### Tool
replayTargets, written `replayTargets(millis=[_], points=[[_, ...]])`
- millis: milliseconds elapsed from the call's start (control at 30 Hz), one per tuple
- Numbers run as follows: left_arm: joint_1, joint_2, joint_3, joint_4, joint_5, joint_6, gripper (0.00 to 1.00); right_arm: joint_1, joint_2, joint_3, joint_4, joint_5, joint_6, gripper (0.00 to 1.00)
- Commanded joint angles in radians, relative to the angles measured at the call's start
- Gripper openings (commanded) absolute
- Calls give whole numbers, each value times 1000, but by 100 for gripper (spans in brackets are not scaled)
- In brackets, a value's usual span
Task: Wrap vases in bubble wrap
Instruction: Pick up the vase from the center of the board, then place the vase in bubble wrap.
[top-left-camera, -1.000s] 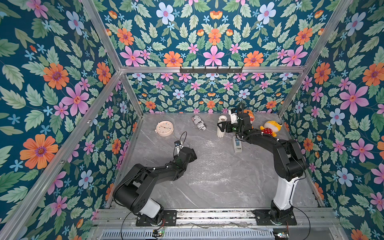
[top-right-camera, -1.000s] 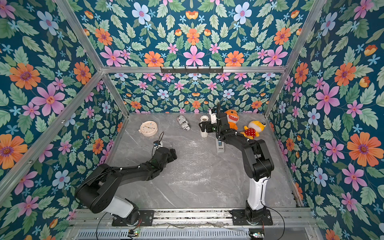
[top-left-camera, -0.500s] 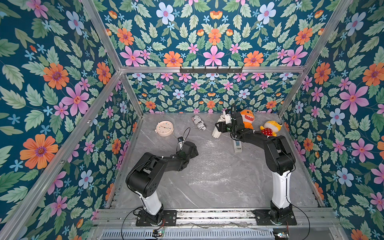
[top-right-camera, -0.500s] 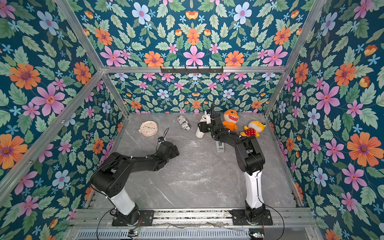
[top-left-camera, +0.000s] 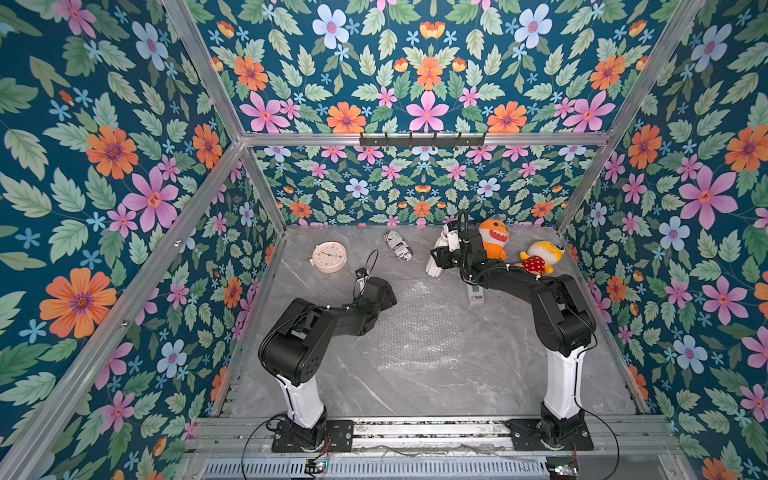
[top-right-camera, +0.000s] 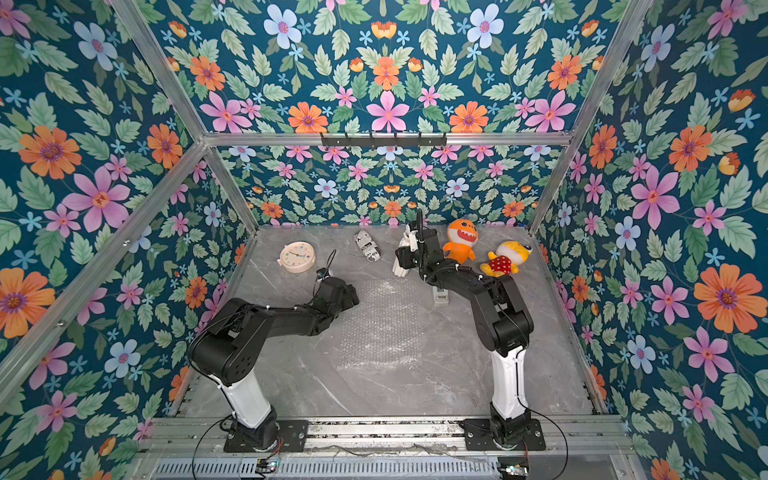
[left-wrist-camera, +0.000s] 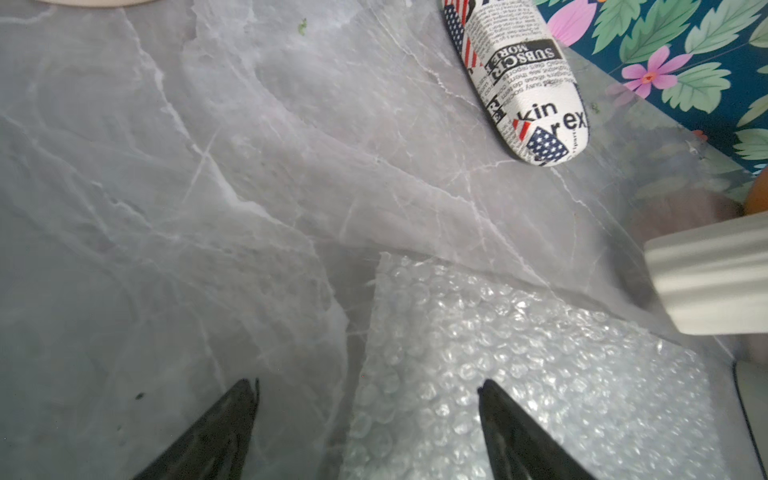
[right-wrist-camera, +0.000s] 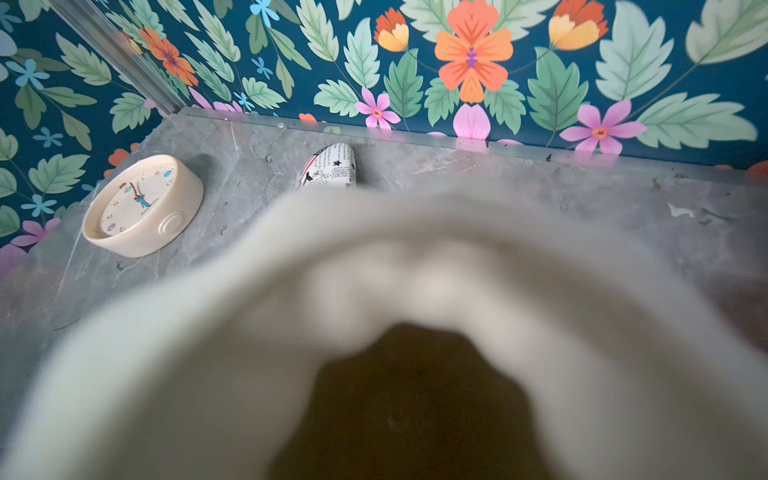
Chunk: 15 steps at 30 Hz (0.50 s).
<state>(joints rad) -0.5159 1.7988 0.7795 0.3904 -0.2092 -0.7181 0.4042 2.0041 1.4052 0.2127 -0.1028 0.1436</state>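
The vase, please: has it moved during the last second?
Yes: the vase has tipped from upright, its base swinging toward the newspaper-print case.

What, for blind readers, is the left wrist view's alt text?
The open left gripper hovers, black fingertips at a corner of clear bubble wrap on a grey marble tabletop; a cream-white ribbed vase and newspaper-print case appear beyond.

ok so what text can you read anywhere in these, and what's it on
"SUBSCR": black banner on the newsprint case, cut off at its edge
"MORE": same case, beside that banner
"kin": case, near its rounded tip
"rex": case, below "kin", first letter faint
Fine print on the case: too small to read
Numerals and small print on the clock: too small to read
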Motion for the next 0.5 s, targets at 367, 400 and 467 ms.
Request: replayTargets(millis=[367, 400, 467], points=[[171, -218, -104, -175, 243, -70, 85, 261, -226, 19, -542, 405, -499, 48], [187, -243, -116, -196, 237, -61, 85, 283, -221, 34, -613, 413, -508, 48], [215, -300, -145, -239, 204, -42, 86, 324, -213, 66, -760, 418, -499, 48]])
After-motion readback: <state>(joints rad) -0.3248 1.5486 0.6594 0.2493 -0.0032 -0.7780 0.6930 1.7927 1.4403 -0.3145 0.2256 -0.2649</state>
